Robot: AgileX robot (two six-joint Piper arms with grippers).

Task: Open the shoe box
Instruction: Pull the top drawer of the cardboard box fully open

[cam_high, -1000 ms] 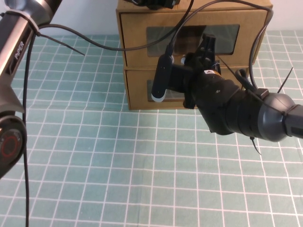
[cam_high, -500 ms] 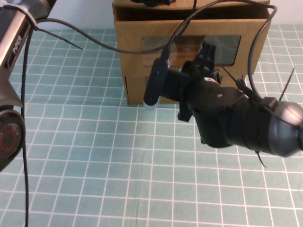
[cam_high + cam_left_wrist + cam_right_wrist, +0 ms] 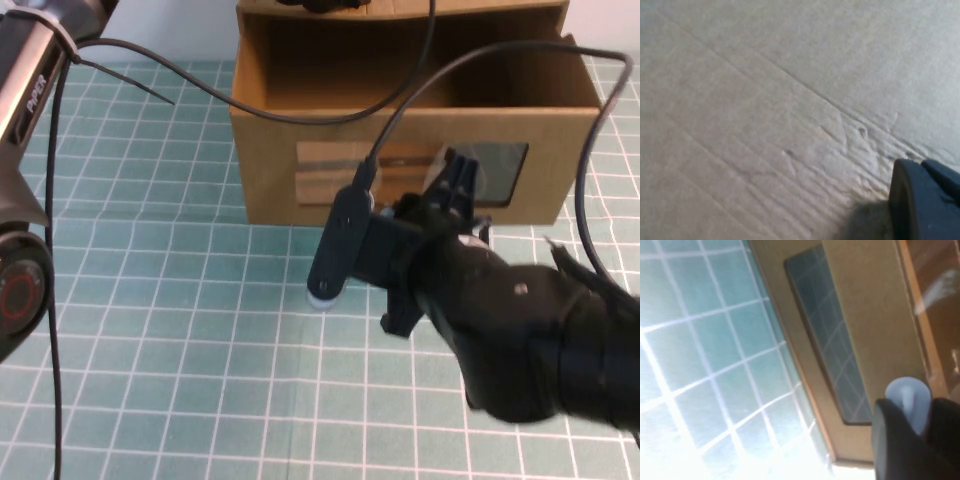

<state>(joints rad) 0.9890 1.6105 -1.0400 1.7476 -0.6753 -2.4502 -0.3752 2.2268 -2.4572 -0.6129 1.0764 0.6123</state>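
The shoe box (image 3: 490, 7) stood at the desk's far edge, its upper drawer (image 3: 265, 170) drawn well out. Our right gripper (image 3: 458, 185), at the drawer's front, was clamped on the pale knob (image 3: 907, 392). Little remained, we judged. Our left gripper (image 3: 318, 5) rested on the box top, and its state we could not tell.

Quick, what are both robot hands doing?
Left hand: on the shoe box top, cannot tell.
Right hand: closed on the pale knob of the drawer.

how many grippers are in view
2. The right gripper is at the open drawer's front, shut on its white knob. The left gripper is at the box top, only partly in view.
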